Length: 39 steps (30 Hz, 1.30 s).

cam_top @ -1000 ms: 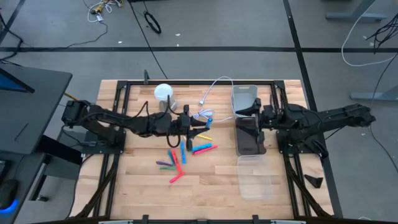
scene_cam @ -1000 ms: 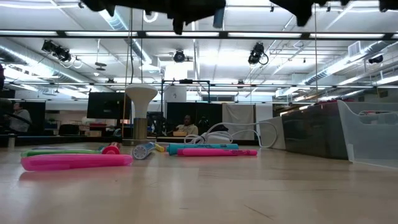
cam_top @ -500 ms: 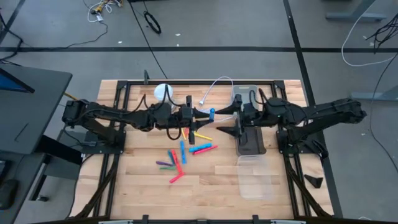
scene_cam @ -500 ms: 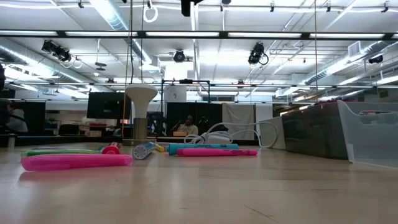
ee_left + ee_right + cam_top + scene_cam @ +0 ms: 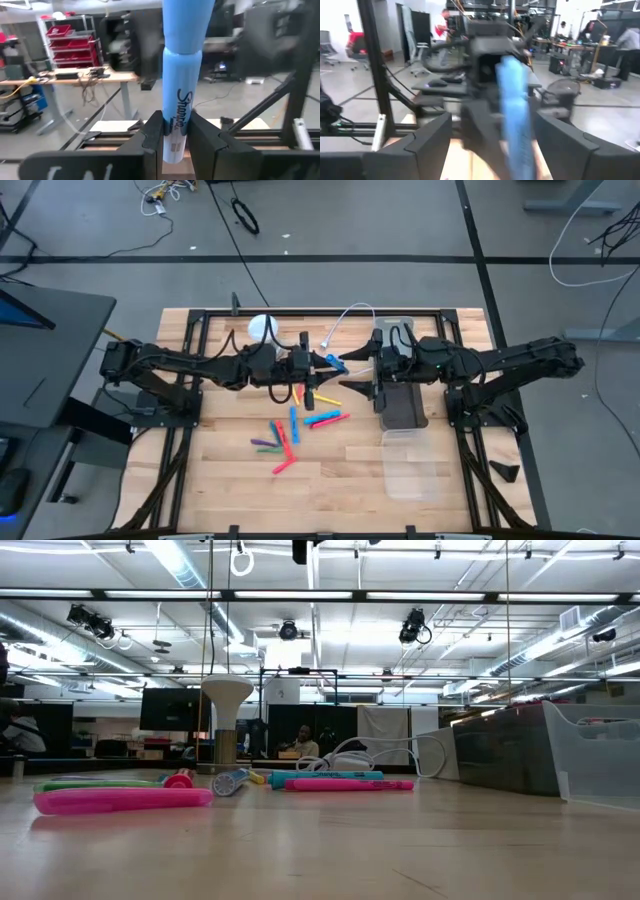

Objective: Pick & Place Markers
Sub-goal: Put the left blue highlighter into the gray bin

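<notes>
My left gripper (image 5: 322,363) is raised above the table's middle and shut on a blue marker (image 5: 336,360), which stands up from the fingertips. My right gripper (image 5: 352,372) faces it, open. In the right wrist view the blue marker (image 5: 515,115) shows between its wide-spread fingers (image 5: 422,145), clear of both. Several more markers (image 5: 290,430), pink, blue, green, red and yellow, lie flat on the wood below. In the low view a pink marker (image 5: 120,800) lies nearest, and both grippers are above the picture. My left gripper pinches the blue marker between its two fingers (image 5: 150,135) on the printed barrel, near its tail end (image 5: 175,137). The fingers lie across the marker, whose longer part (image 5: 184,30) rises above the fingertips. The marker is lifted clear of the table.
A dark container (image 5: 402,405) lies under the right arm, with a clear one (image 5: 408,468) nearer and another (image 5: 393,332) farther. A white cable (image 5: 345,315) and a white round-topped object (image 5: 262,327) sit near the far edge. Bare wood (image 5: 230,480) lies at the near left.
My left gripper has risen from the markers with the blue marker, lifting it clear, and moved toward the right arm. My right gripper has moved toward the table's left, closing in on the marker. The markers on the table have stayed put.
</notes>
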{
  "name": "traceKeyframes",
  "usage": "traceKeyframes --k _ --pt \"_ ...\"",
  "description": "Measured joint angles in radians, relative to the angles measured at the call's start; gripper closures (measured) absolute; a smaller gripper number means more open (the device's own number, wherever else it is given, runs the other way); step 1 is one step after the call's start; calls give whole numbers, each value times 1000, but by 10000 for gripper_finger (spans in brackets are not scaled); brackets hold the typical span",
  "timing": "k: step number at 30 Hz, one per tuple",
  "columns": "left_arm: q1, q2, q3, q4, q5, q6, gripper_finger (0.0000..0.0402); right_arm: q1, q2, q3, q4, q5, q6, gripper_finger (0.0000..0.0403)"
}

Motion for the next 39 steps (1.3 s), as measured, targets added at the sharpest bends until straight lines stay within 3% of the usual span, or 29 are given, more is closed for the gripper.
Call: traceKeyframes --k 6,13,29,39 --pt "-7 0 0 -2 29 0 336 -17 5 -1 -58 62 -1 117" --pt "1 0 0 -5 26 1 336 -22 4 -2 -55 31 10 121" --pt "8 0 0 -7 22 -1 336 -22 31 -2 -17 2 10 210" --pt "8 1 -2 -36 19 -2 336 -22 64 -2 43 -4 -27 218"
